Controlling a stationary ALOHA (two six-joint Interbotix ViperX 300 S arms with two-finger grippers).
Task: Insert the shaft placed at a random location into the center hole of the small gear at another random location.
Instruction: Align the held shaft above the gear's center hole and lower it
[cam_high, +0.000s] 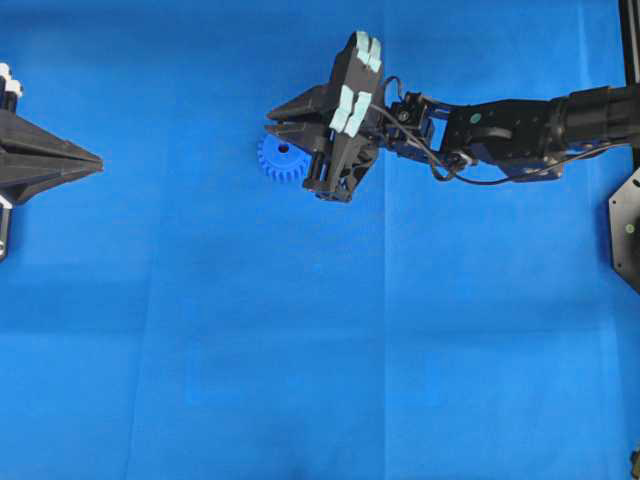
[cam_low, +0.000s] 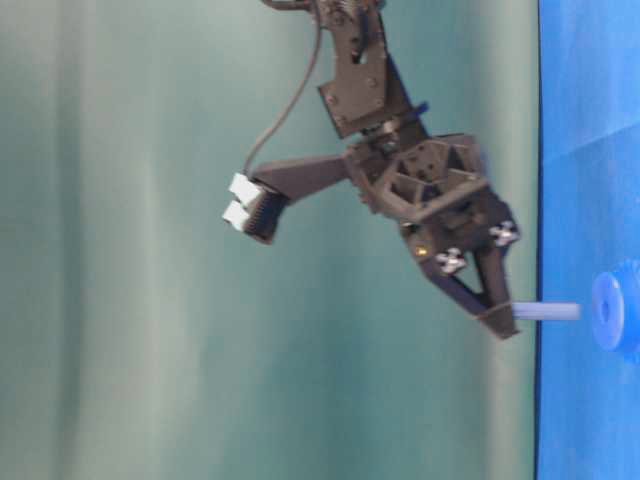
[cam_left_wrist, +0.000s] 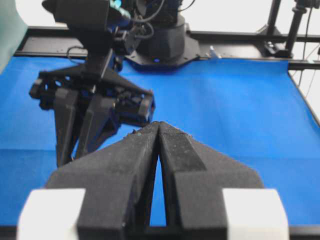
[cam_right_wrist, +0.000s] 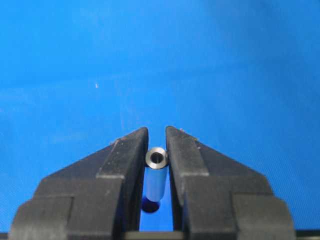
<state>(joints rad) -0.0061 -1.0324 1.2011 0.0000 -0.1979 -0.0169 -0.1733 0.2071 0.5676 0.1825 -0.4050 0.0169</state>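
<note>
The right gripper (cam_right_wrist: 157, 145) pinched the shaft (cam_right_wrist: 156, 176), a stiff, slick, light pin held near its top end, poised above the small gear (cam_high: 280, 160) near the bench's far edge.

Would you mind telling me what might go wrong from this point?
1. The shaft hangs just above the small gear; slight misalignment could land it on the hub instead of the center hole.
2. The right tool pinches only the shaft's top, so contact may tilt it.
</note>
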